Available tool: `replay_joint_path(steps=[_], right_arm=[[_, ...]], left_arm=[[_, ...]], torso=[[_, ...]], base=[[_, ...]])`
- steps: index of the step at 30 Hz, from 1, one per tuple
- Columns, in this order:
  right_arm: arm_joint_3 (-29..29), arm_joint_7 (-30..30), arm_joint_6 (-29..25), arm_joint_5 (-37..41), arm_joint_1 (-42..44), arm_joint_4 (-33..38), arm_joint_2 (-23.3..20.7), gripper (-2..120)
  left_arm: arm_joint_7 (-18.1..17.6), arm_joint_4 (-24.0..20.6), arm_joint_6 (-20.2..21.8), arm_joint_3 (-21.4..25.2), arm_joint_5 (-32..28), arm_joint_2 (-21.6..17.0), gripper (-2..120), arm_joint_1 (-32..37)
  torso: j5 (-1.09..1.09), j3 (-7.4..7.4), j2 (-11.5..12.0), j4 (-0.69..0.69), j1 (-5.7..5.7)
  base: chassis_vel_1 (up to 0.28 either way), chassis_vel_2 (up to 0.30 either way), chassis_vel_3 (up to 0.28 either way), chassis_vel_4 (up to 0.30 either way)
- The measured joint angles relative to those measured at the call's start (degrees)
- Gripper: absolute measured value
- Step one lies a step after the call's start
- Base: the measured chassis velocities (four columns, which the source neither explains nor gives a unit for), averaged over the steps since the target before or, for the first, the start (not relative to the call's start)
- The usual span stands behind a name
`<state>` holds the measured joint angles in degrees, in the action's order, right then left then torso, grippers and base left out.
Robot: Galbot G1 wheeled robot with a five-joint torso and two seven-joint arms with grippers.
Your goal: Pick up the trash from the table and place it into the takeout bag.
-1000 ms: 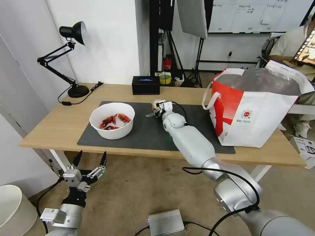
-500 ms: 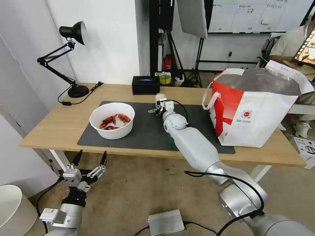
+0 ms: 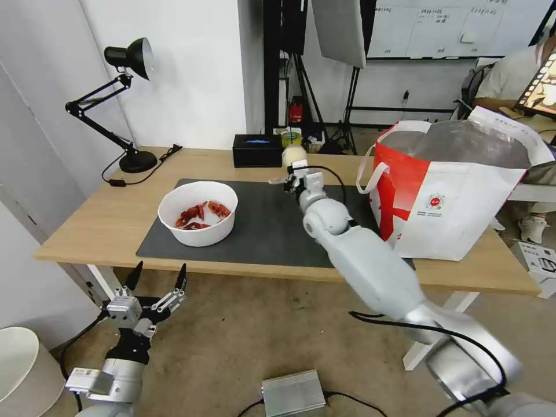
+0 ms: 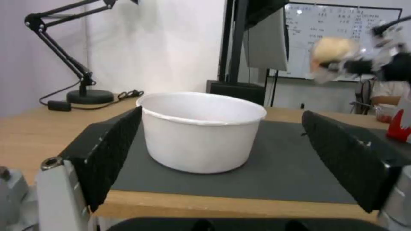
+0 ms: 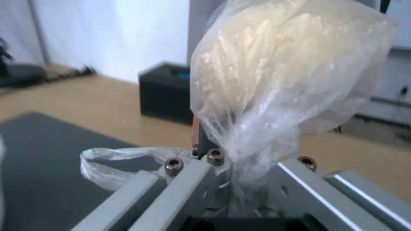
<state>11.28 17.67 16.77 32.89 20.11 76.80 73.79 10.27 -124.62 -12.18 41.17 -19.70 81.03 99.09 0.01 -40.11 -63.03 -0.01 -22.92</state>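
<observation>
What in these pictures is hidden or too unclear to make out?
- Inside of the takeout bag: in the head view its foil lining and wall hide the contents.
- Right gripper: its fingertips are covered by the clear wrap around the beige lump in the right wrist view.
- Contents of the white bowl: in the left wrist view its wall hides the shells.
- Writing on the whiteboard: too small to read.
</observation>
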Motion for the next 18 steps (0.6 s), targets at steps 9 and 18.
replay_joint_path(steps=[9, 18], right_arm=[[-0.2, -0.7, -3.2, -0.8, 3.2, 9.2, -4.9, 0], [-8.7, 0.3, -8.3, -2.4, 11.3, 25.0, -13.4, 0]], left_arm=[[0.0, 0.0, 0.0, -0.1, 0.0, 0.2, 100, 0.1], [0.0, -0.2, 0.0, -0.7, 1.3, 1.1, 100, 0.5]], torso=[[0.0, 0.0, 0.0, 0.01, 0.0], [0.0, 0.01, 0.0, 0.0, 0.0]], base=[[0.0, 0.0, 0.0, 0.0], [0.0, 0.0, 0.0, 0.0]])
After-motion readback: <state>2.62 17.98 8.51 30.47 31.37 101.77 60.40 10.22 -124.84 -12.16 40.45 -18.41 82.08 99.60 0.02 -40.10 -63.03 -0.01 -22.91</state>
